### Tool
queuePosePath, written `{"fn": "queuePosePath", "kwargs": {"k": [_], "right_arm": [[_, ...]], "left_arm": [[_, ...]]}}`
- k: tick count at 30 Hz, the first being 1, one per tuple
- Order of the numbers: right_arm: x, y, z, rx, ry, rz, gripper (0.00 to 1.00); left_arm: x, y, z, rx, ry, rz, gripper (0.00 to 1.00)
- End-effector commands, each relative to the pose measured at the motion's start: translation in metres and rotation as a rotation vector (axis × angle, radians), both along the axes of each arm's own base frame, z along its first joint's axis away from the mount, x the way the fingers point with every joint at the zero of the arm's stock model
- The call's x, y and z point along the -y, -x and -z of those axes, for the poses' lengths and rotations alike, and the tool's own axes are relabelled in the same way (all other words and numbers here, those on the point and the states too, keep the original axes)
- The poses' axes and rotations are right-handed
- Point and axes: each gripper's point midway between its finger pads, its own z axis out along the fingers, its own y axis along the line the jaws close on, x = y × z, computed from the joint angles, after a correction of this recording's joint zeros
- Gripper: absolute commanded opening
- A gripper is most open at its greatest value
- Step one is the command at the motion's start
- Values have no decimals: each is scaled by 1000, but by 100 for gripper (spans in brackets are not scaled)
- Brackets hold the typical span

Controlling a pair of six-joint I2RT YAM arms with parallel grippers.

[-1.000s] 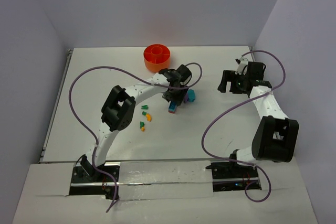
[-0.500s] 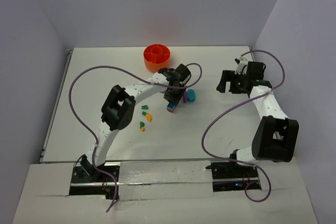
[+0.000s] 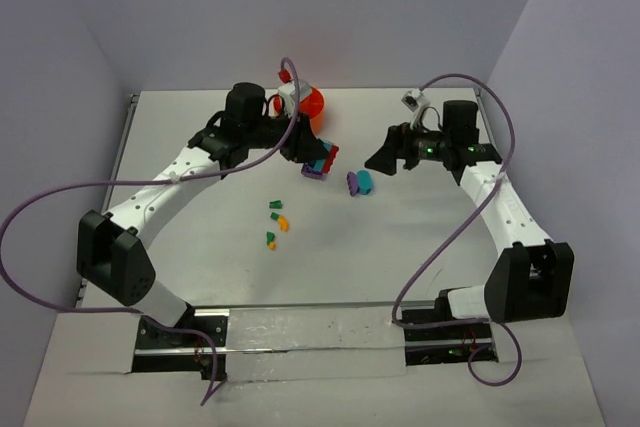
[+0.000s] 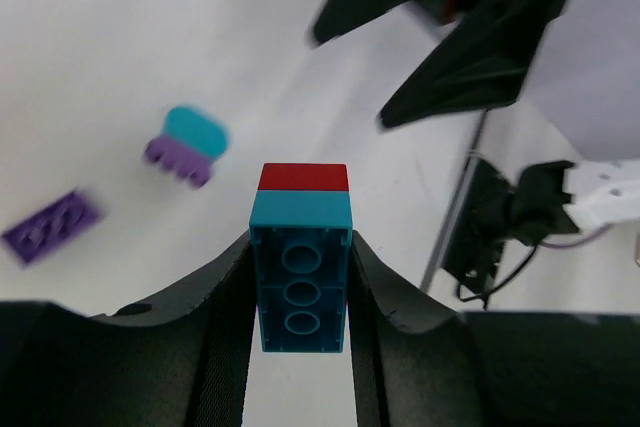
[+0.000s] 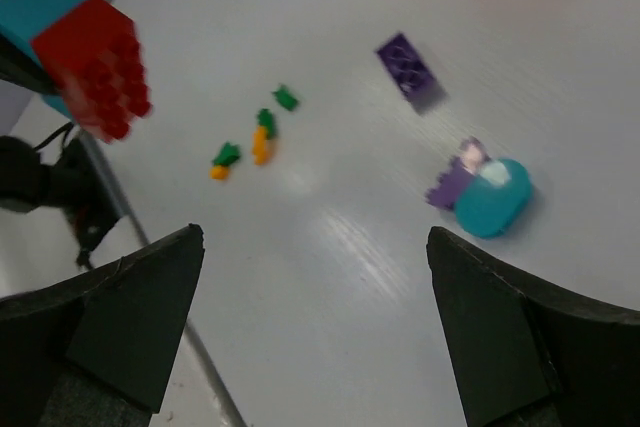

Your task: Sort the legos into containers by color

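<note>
My left gripper (image 3: 316, 157) is shut on a teal lego with a red one stacked on it (image 4: 300, 272), held above the table; the same stack shows in the right wrist view (image 5: 85, 47). Just below it lies a purple brick (image 3: 315, 174) (image 4: 50, 227) (image 5: 410, 67). A teal and purple piece (image 3: 360, 182) (image 4: 187, 142) (image 5: 485, 192) lies to its right. Small green and orange legos (image 3: 277, 217) (image 5: 262, 135) lie nearer the front. The orange tub (image 3: 311, 102) stands behind the left wrist, partly hidden. My right gripper (image 3: 385, 157) (image 5: 315, 237) hangs open and empty over the table.
A purple cable (image 3: 60, 197) loops wide on the left side of the table, and another (image 3: 440, 237) hangs along the right arm. The right arm's gripper (image 4: 470, 37) fills the top of the left wrist view. White walls close in the table.
The left arm has swung up and back with the teal and red stack, leaving the purple brick on the table. The right gripper has moved left toward the middle.
</note>
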Motion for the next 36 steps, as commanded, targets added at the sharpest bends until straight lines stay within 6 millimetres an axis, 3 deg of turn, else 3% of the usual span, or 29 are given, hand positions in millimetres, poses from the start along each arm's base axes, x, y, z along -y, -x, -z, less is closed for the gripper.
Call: {"fn": "queuePosePath", "kwargs": {"k": [1,5,10,18,30,36], "right_arm": [[-53,22,-68,126,-136,-195,99],[-81,27,-85,97,-223,-268,92],[-93,36,-89,49,-307,-334,82],[-100,44,-76,-5,-325,-417,81],[-102,66,-66,-10,-298,-494,70],[-101,70,-62,-5,-288,-507,53]], "left_arm": [[24,32,-23,51,169,240,0],[23,41,-26,37,212,274,0],[22,50,-27,44,239,304,0],[23,64,-33,24,292,374,0],[20,61,-33,17,301,364,0],[18,59,-32,5,310,357,0]]}}
